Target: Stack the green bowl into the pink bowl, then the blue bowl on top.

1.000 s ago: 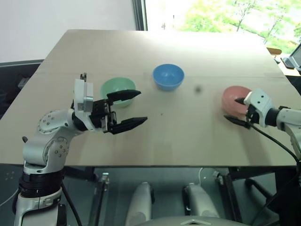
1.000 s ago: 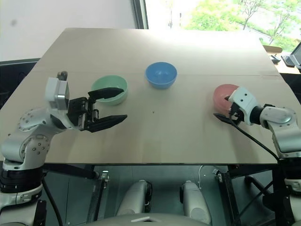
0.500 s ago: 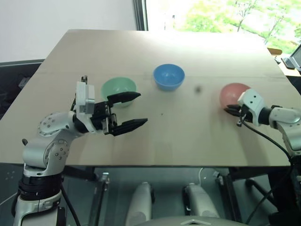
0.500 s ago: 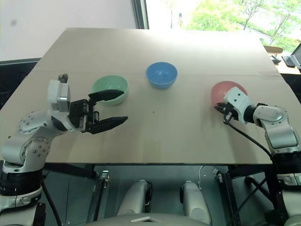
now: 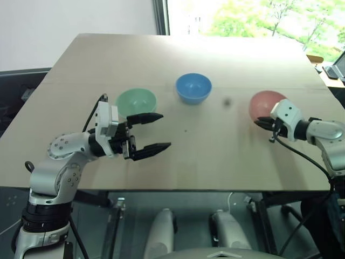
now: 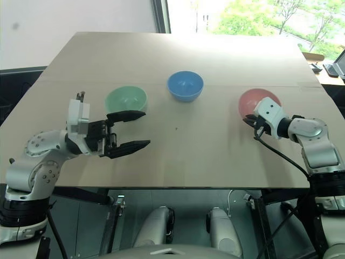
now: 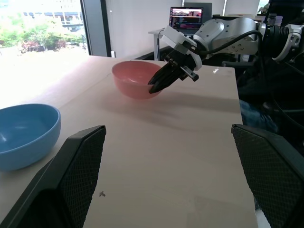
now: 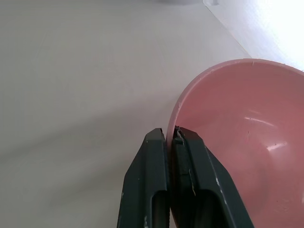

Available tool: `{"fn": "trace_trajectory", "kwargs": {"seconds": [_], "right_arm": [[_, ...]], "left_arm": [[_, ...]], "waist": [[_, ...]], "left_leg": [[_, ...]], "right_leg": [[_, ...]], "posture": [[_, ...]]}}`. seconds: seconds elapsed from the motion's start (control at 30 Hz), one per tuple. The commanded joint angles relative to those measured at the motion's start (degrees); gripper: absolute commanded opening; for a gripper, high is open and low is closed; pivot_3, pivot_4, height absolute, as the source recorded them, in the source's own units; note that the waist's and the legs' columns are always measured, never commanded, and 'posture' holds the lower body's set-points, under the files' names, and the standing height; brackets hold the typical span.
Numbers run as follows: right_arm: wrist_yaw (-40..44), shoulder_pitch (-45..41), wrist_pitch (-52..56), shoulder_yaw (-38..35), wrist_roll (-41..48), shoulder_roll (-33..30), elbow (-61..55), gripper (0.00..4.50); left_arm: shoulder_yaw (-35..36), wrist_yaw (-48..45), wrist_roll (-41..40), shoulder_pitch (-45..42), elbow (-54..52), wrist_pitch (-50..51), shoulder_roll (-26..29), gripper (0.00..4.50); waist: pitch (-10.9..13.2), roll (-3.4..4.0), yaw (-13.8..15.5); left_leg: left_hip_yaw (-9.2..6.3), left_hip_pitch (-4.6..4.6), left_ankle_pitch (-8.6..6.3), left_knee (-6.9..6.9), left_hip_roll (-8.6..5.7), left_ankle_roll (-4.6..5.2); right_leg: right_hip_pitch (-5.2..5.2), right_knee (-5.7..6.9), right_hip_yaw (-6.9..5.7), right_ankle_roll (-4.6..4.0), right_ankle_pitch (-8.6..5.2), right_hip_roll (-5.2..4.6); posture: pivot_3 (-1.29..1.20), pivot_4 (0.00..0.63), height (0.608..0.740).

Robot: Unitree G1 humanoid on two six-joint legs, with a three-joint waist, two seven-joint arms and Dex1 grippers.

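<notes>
On the table [image 5: 215, 156] — green bowl [image 5: 136, 100] left, blue bowl [image 5: 193, 88] behind-centre, pink bowl [image 5: 265, 103] right.

An office: desks, a lit laptop [image 7: 185, 14], large windows [image 5: 253, 16].

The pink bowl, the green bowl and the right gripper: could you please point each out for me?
pink bowl [image 8: 247, 114], right wrist view, inner wall.
green bowl [image 5: 136, 100], left eye view, inside.
right gripper [image 8: 173, 142], right wrist view, fingertips pinching the pink rim.

You've got 3 plain bowls, no patterns: green bowl [image 5: 136, 101] pale mint, blue bowl [image 5: 193, 88] bright sky blue, pink bowl [image 5: 265, 104] salmon. Counter [image 5: 215, 151] is light tan, unmarked. Both pincers, left [image 5: 152, 131] & right [image 8: 174, 180], have black fingers w/ white-grey housings.
</notes>
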Motion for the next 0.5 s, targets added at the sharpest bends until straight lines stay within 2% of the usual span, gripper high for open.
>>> {"fn": "trace_trajectory", "kwargs": {"seconds": [0.03, 0.5], "right_arm": [[-0.04, -1.34, -1.84, -0.77, -0.14, -0.13, -0.43, 0.05], [1.15, -3.03, -2.11, -0.23, 1.06, 1.34, -3.88, 0.05]], "left_arm": [[0.26, -0.29, -0.22, -1.06, -1.2, -0.88, 0.63, 4.5], [0.17, 1.1, 0.18, -1.13, -1.72, -1.16, -0.18, 4.5]], "waist": [[0.0, 0.0, -0.01], [0.0, 0.0, -0.02]], "left_leg": [[0.0, 0.0, 0.0, 0.0, 0.0, 0.0], [0.0, 0.0, 0.0, 0.0, 0.0, 0.0]], "right_leg": [[0.0, 0.0, 0.0, 0.0, 0.0, 0.0], [0.0, 0.0, 0.0, 0.0, 0.0, 0.0]], "posture": [[0.0, 0.15, 0.74], [0.0, 0.15, 0.74]]}}
